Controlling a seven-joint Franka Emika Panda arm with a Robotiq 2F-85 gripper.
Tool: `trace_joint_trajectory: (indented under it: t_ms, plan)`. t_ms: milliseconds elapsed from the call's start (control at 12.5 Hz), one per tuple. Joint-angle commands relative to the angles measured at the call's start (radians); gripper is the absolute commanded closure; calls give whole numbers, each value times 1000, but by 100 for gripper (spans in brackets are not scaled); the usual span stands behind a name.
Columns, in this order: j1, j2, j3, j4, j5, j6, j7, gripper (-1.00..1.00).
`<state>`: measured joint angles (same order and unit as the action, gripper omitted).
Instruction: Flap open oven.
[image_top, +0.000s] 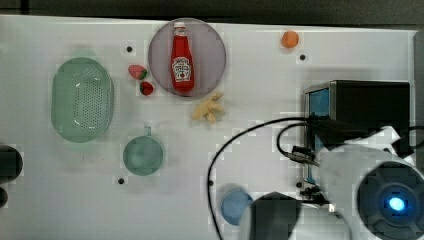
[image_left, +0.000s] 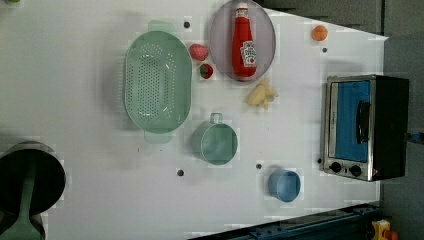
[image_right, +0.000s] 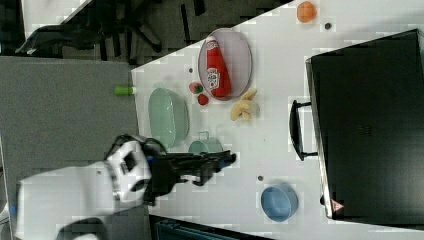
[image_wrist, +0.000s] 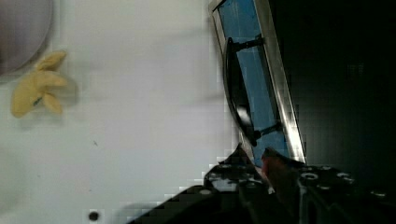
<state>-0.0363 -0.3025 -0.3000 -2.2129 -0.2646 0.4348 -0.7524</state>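
Okay, quick pass. The left view gives the oven (image_left: 367, 127) front-on: blue glass door shut in its silver frame, dark bar handle (image_left: 363, 121) across the glass, small black knobs (image_left: 345, 169) at the lower end. The right view gives the oven's black top panel (image_right: 370, 125) with the handle (image_right: 298, 130) sticking out toward the table (image_right: 280, 60). In the top view the arm (image_top: 350, 170) and its cables cover much of the oven (image_top: 370, 102).

Oven sits at the table's edge, on the left view's right, well apart from the ketchup bottle (image_left: 243, 42) lying on a plate (image_left: 222, 30), the green colander (image_left: 157, 82), green cup (image_left: 216, 142) and blue cup (image_left: 284, 185). Door faces the table's middle; handle and door run lengthwise along that table edge.

Gripper (image_right: 220, 162) in the right view hangs high over the table on the oven's door side, well away from the green cup. In the wrist view the gripper (image_wrist: 254, 156) has its fingers only slightly parted, nothing between them, tips just beside the handle's (image_wrist: 238, 100) end; contact can't be made out.
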Motion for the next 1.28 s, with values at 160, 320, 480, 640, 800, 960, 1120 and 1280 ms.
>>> trace_joint_trajectory:
  t_ms: [160, 320, 480, 640, 800, 960, 1120, 1280]
  plan:
    - [-8, 77, -81, -37, -2, 132, -222, 65]
    - [-9, 145, -102, -37, -2, 205, -258, 65]
    - [-10, 213, -116, -37, 0, 282, -272, 65]
    - [-11, 274, -126, -38, 2, 324, -272, 65]
    - [-14, 327, -131, -37, 5, 337, -272, 65]
    - [-16, 374, -132, -38, 5, 367, -272, 65]
    - [-19, 413, -133, -38, 7, 410, -272, 65]
    - [-18, 438, -132, -42, 25, 438, -272, 65]
